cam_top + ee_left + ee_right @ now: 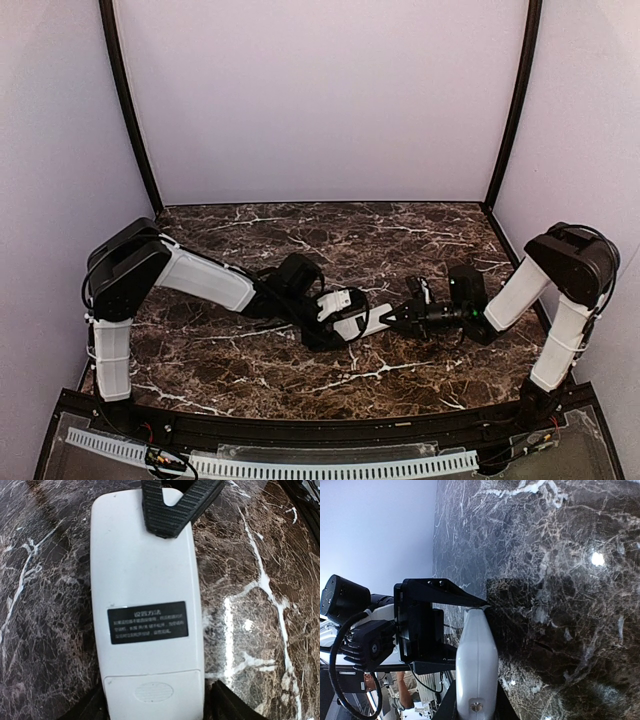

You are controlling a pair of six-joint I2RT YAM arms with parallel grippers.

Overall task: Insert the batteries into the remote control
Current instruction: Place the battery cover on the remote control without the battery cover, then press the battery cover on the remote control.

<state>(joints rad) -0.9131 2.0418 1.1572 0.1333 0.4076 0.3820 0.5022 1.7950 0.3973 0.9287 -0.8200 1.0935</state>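
Note:
The remote control [362, 322] is held just above the middle of the marble table. Its plain white back faces up in the left wrist view, with a black label and a closed cover at the near end [145, 605]. My right gripper [393, 318] is shut on its far end, one black finger [170, 510] lying over the white back. In the right wrist view the remote [476, 665] is seen edge-on between the fingers of that gripper [476, 711]. My left gripper [155, 711] is open and straddles the cover end, with a dark gap beside its right finger [231, 707]. The batteries are out of view.
The dark marble table [300, 240] is closed in by pale walls at the back and sides, with black corner posts [130, 110]. A black rail [300, 432] runs along the near edge between the arm bases.

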